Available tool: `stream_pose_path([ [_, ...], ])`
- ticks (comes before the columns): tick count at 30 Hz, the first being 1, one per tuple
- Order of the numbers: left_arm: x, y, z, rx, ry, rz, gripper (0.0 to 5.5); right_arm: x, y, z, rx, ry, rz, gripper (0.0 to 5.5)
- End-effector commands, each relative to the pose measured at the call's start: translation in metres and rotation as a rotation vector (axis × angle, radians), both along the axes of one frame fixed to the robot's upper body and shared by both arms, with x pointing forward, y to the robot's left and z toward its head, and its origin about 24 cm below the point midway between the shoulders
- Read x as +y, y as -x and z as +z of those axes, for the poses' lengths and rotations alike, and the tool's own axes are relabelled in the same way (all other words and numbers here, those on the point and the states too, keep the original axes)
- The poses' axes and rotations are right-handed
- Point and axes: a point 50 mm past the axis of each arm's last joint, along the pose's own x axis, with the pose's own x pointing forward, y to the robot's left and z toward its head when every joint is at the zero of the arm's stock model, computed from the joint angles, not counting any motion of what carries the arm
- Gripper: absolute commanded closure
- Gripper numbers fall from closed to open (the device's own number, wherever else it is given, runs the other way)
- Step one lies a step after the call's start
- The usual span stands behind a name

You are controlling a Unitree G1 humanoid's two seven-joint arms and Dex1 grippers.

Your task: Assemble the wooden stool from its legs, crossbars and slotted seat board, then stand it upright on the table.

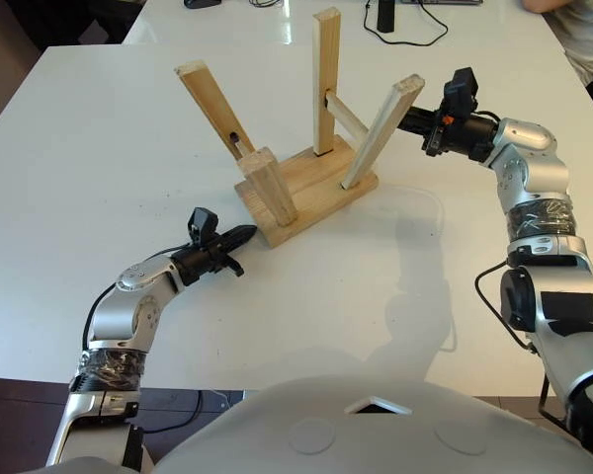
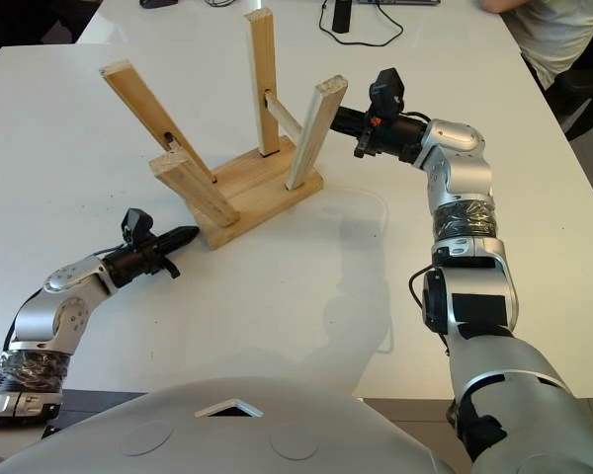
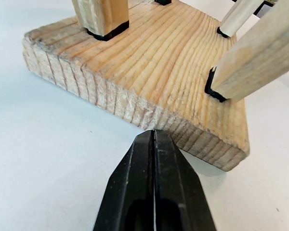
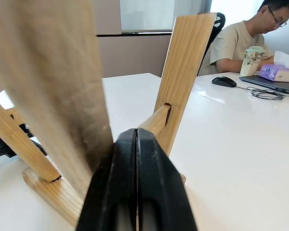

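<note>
Wooden seat board (image 3: 159, 72) near left claw (image 3: 154, 134)

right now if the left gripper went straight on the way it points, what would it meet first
Most likely the seat board: the left gripper, shut, points at the board's near side edge, with nothing between them. The gap looks short, but depth is hard to judge.

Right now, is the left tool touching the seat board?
Cannot tell. In the left wrist view the tip of the left tool overlaps the edge of the seat board; the eye views leave any gap too fine to judge.
</note>
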Motion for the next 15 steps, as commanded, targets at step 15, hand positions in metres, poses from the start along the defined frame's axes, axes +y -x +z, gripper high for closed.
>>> stream_pose_path([
  [15, 0.009, 0.034, -0.016, 0.166, -0.094, -0.077, 5.46, 0.003, 0.005, -0.093, 0.098, 0.340, -0.266, 5.50],
])
